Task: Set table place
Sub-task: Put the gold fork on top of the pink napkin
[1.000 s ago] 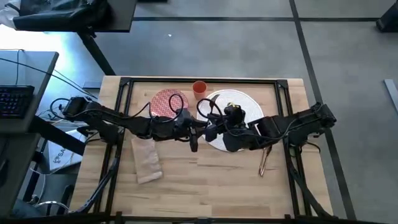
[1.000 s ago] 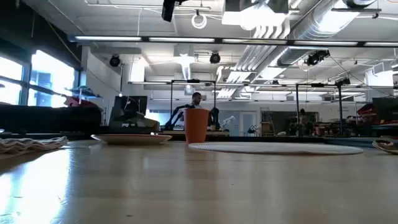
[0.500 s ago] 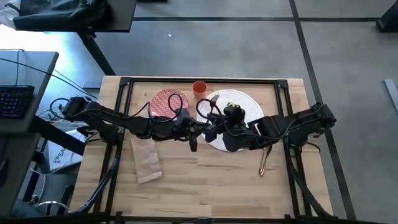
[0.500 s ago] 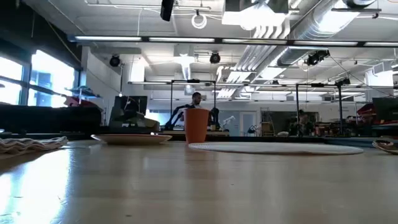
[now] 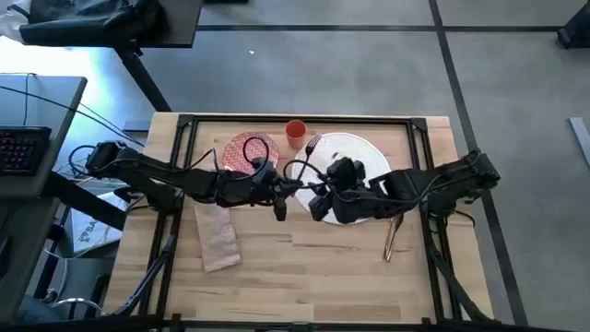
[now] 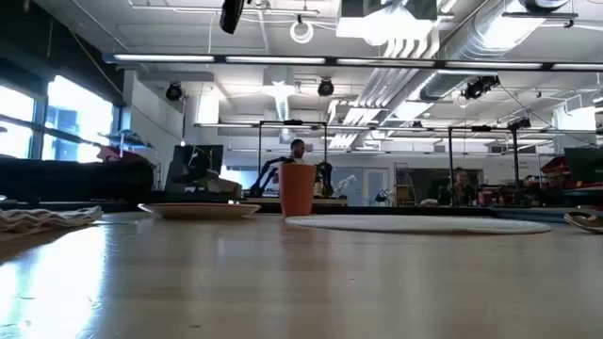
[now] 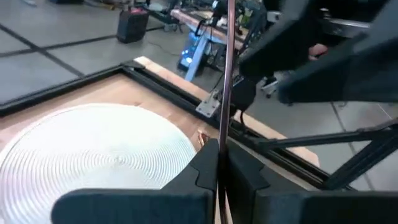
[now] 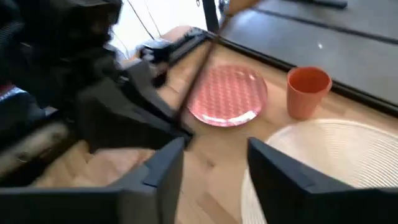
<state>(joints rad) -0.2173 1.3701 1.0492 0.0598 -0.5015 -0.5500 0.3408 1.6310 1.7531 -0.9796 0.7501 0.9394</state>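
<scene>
- Beyond the bench, the low view looks into an open workshop with ceiling strip lights, pipes and ducts, bright windows to one side, and a person seated far off behind the orange cup.
- Light butcher-block wood with a black frame makes up the bench top; grey floor lies around it, and a grey desk with a keyboard stands at its side.
- Left gripper is clamped shut on a copper fork, held upright between its fingers, just beside the white placemat.
- Red-patterned plate lies behind the left gripper, the cup just past it, and the beige napkin lies near the left arm.
- Right gripper hangs over the placemat's near edge, fingers spread and holding nothing.
- More copper cutlery lies on the near side of the right arm.
</scene>
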